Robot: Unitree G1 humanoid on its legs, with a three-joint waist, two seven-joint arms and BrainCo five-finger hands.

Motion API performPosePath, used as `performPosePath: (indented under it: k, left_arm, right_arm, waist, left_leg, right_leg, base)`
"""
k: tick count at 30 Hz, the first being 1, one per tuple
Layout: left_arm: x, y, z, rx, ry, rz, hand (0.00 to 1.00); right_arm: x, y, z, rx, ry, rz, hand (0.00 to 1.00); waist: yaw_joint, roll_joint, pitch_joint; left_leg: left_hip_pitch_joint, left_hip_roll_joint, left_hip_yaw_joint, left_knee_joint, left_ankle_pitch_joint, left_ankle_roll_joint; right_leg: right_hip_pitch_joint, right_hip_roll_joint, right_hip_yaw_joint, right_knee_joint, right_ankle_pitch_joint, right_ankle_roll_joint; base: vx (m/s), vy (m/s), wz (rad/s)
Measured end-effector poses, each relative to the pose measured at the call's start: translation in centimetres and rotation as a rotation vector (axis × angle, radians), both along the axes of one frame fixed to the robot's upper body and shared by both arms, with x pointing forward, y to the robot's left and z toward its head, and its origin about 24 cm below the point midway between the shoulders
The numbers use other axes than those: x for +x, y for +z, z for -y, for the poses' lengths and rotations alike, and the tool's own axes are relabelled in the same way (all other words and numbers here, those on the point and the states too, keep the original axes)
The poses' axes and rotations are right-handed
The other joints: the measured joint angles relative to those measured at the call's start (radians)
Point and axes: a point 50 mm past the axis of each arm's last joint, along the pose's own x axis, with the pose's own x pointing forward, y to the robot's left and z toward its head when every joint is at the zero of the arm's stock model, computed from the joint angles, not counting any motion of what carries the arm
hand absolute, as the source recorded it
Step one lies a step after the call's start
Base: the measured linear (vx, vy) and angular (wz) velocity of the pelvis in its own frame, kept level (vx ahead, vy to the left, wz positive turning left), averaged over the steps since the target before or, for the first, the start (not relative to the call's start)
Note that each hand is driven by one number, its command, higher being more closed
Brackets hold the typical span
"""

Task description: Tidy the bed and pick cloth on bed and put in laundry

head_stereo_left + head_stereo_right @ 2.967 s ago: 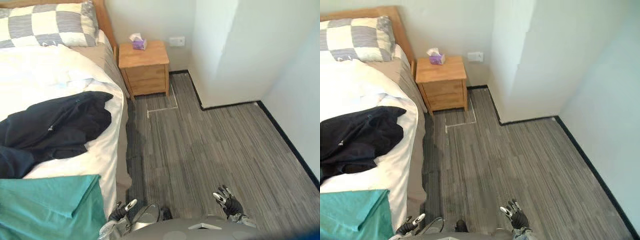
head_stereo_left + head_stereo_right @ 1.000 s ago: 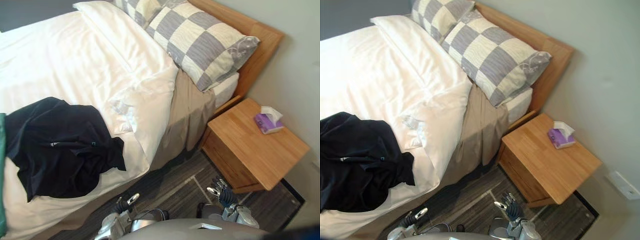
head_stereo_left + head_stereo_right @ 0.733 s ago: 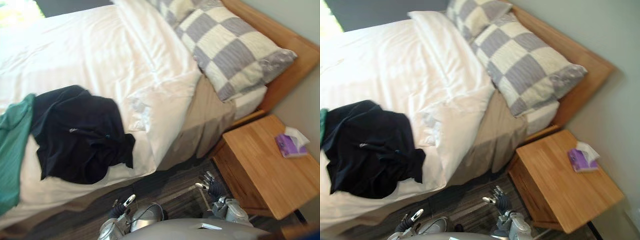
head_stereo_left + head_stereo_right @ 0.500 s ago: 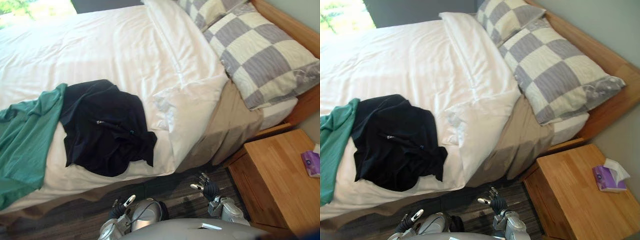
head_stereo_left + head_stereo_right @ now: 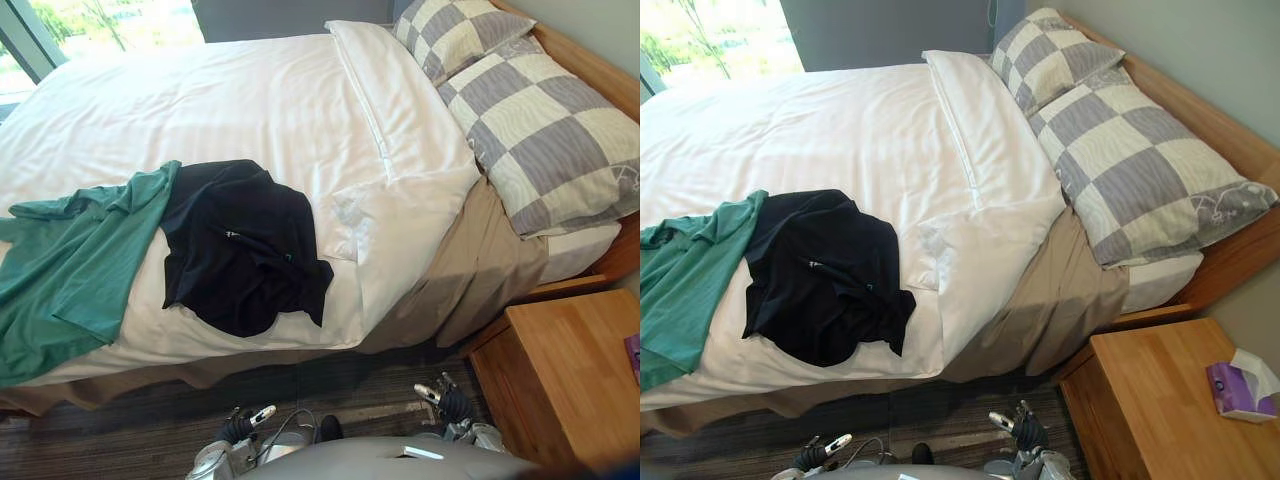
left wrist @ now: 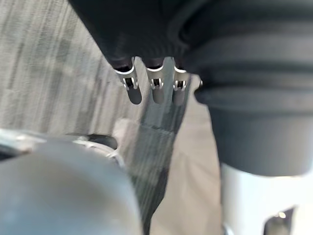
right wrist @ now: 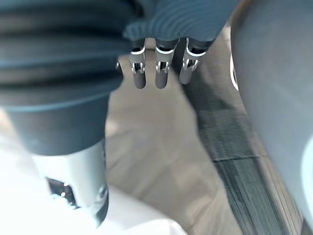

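Note:
A black garment (image 5: pixel 245 260) lies crumpled near the bed's front edge, partly under a green cloth (image 5: pixel 70 265) that spreads to its left. The white duvet (image 5: pixel 240 110) has its near right corner folded back, baring a tan sheet (image 5: pixel 470 265). Two checked pillows (image 5: pixel 540 130) rest against the wooden headboard (image 5: pixel 1230 130). My left hand (image 5: pixel 240 425) hangs low over the floor in front of the bed, fingers straight and empty. My right hand (image 5: pixel 445 400) hangs likewise at the lower right, open and holding nothing.
A wooden nightstand (image 5: pixel 1160 405) stands right of the bed with a purple tissue box (image 5: pixel 1240 385) on it. Grey striped carpet (image 5: pixel 330 385) runs along the bed's front. A window (image 5: pixel 710 35) lies beyond the far side.
The camera has swung left, so the bed has come square in front and the nightstand has slid to the lower right. Both hands stay low and empty.

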Motion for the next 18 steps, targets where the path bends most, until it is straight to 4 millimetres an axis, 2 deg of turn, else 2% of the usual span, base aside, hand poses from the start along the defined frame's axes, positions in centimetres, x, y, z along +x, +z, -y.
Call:
performPosePath:
  k: [2,3,5,6,7,9,11,13,16,18]
  left_arm:
    - [0.0,0.0,-0.1,0.002,0.006,-0.001,0.0]
    - [-0.2,0.0,-0.1,0.0,0.015,-0.005,0.0]
    - [-0.4,-0.1,-0.1,-0.007,0.039,-0.014,0.0]
    - [-0.5,-0.1,-0.1,-0.006,0.047,-0.013,0.0]
    - [-0.5,0.0,-0.2,-0.003,0.049,-0.011,0.0]
    - [-0.6,-0.2,0.7,-0.017,0.075,-0.001,0.0]
    - [-0.5,-0.3,1.4,-0.029,0.079,0.009,0.0]
    - [-0.5,-0.3,1.6,-0.033,0.093,0.015,0.0]
    - [-0.5,-0.3,1.7,-0.028,0.089,0.013,0.0]
    - [-0.6,-0.3,1.5,-0.028,0.105,0.016,0.0]
  right_arm:
    - [0.2,0.2,-0.4,0.015,-0.007,0.025,0.0]
    - [0.3,0.2,-0.5,0.022,-0.007,0.035,0.0]
    - [0.3,0.4,-0.7,0.027,-0.002,0.05,0.0]
    - [0.3,0.5,-0.9,0.033,-0.002,0.061,0.0]
    - [0.1,0.5,-1.0,0.039,-0.005,0.065,0.0]
    - [0.0,0.6,-0.4,0.038,-0.044,0.072,0.0]
    - [-0.4,0.5,0.1,0.036,-0.124,0.061,0.0]
    - [-0.6,0.4,0.3,0.04,-0.221,0.042,0.0]
    - [-1.5,0.1,1.4,0.024,-0.372,0.01,0.0]
    - [-2.7,-0.1,2.3,0.005,-0.523,-0.031,0.0]
  waist:
    - [0.004,-0.003,-0.001]
    - [0.003,-0.002,-0.003]
    - [0.002,-0.003,-0.003]
    - [0.005,-0.008,-0.008]
    - [0.006,-0.014,-0.013]
    - [0.016,0.013,-0.033]
    - [0.015,0.028,-0.042]
    - [0.019,0.031,-0.046]
    - [0.022,0.03,-0.05]
    - [0.022,0.019,-0.056]
  left_leg:
    - [0.023,0.017,-0.008,-0.01,-0.003,-0.018]
    - [0.026,0.022,-0.007,-0.009,-0.007,-0.03]
    - [0.028,0.017,-0.011,-0.004,-0.013,-0.042]
    - [0.025,0.008,-0.011,0.002,-0.016,-0.046]
    - [0.023,0.002,-0.008,0.007,-0.022,-0.055]
    - [0.025,0.023,0.003,0.008,-0.034,-0.073]
    - [0.032,0.047,0.012,0.005,-0.04,-0.098]
    - [0.053,0.068,0.04,0.001,-0.041,-0.139]
    - [0.078,0.082,0.075,-0.01,-0.041,-0.146]
    - [0.083,0.089,0.1,-0.021,-0.044,-0.15]
  right_leg:
    - [-0.001,0.047,0.039,-0.114,-0.001,0.005]
    - [0.002,0.076,0.077,-0.188,0.017,-0.006]
    - [0.008,0.092,0.091,-0.271,0.073,-0.024]
    - [0.013,0.096,0.091,-0.311,0.129,-0.033]
    - [0.019,0.095,0.088,-0.328,0.147,-0.041]
    - [0.045,0.119,0.089,-0.382,0.137,-0.04]
    - [0.058,0.144,0.088,-0.404,0.137,-0.048]
    - [0.083,0.162,0.087,-0.421,0.138,-0.052]
    - [0.113,0.18,0.088,-0.449,0.139,-0.054]
    - [0.115,0.191,0.093,-0.471,0.147,-0.066]
  base:
    - [0.14,-0.045,0.13]
    - [0.16,-0.067,0.14]
    - [0.16,-0.099,0.12]
    - [0.17,-0.137,0.03]
    - [0.17,-0.136,-0.05]
    - [0.16,-0.121,-0.11]
    - [0.16,-0.141,-0.08]
    - [0.11,-0.099,-0.06]
    - [0.04,-0.055,-0.07]
    - [0.02,-0.018,-0.2]
